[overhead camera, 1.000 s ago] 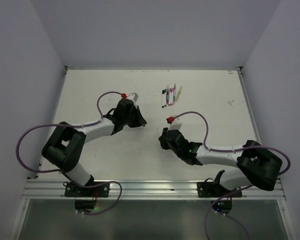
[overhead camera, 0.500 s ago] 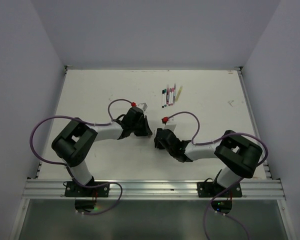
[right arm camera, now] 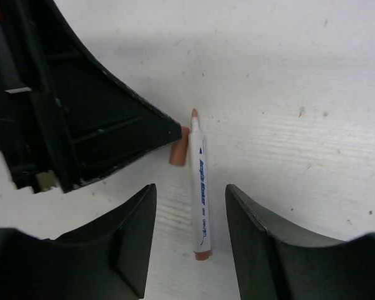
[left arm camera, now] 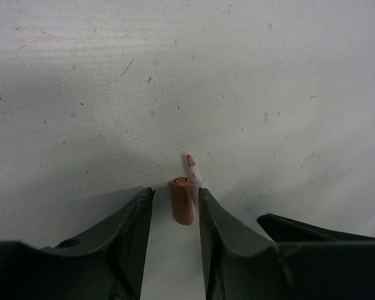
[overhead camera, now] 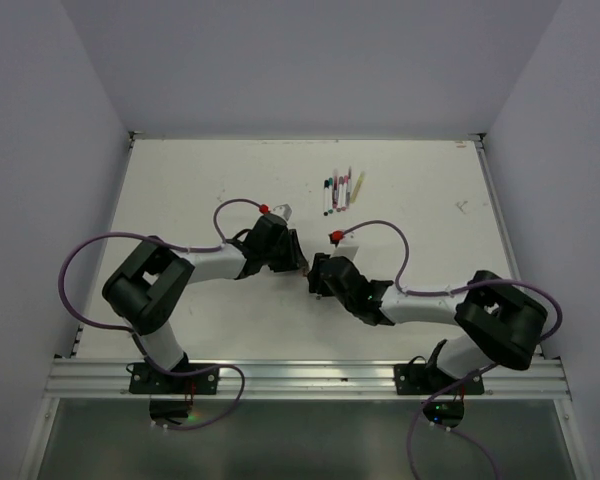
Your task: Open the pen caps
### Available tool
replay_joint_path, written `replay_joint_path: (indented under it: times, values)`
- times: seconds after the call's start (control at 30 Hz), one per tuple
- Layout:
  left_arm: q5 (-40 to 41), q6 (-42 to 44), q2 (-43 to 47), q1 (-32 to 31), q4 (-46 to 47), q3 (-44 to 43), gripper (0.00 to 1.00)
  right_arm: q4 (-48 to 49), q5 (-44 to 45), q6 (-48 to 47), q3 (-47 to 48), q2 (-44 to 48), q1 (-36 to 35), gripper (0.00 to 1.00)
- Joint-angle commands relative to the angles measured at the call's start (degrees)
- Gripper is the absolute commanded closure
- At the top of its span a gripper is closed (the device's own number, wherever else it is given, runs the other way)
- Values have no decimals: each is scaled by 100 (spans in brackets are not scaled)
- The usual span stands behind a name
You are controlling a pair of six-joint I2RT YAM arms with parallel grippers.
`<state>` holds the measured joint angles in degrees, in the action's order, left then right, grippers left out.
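Observation:
An orange-brown pen cap (left arm camera: 182, 201) lies loose on the white table between the fingers of my left gripper (left arm camera: 176, 191), which is open with a gap beside the cap. Just past the cap shows the bare orange tip (left arm camera: 190, 160) of a pen. In the right wrist view that uncapped white-barrelled pen (right arm camera: 199, 187) lies flat between the spread fingers of my open right gripper (right arm camera: 190, 187). The cap (right arm camera: 178, 152) rests beside the pen's tip, against the left gripper's finger (right arm camera: 131, 128). From above, both grippers (overhead camera: 296, 262) (overhead camera: 315, 278) meet nose to nose and hide pen and cap.
A cluster of several capped pens (overhead camera: 340, 188) lies at the back of the table, right of centre. The table edge rail (overhead camera: 300, 378) runs along the front by the arm bases. White walls close in both sides.
Both arms swung in toward each other at mid-table. Both grippers have opened, and the cap and the uncapped pen now lie loose on the table.

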<state>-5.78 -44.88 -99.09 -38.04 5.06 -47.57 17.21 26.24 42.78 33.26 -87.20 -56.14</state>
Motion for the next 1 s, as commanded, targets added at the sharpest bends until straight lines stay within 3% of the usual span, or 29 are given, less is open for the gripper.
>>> replay_joint_path:
  times: [0.0,0.23,0.4,0.53,0.63,0.87,0.97]
  values:
    - [358,-12,47,-10,-374,134,60,-428,610,-226,111,738,-2,48]
    - [499,23,398,-2,-689,55,42,-1272,1646,-1061,392,1706,155,24]
    - [937,137,1091,-1,-1129,-147,22,-2002,1289,-1062,1086,1374,1382,24]
    - [1622,348,1681,60,-1673,-401,0,-2142,831,-1149,1761,653,2167,33]
    - [1922,778,2077,226,-2087,-691,0,-2502,208,-1167,2901,-286,2712,42]
    - [1984,1709,2990,1219,-2738,-1122,0,-3118,-171,-1264,4984,-2280,3372,44]
    - [2546,2009,3167,1413,-2940,-1167,0,-3312,-268,-1281,5741,-3027,3495,47]
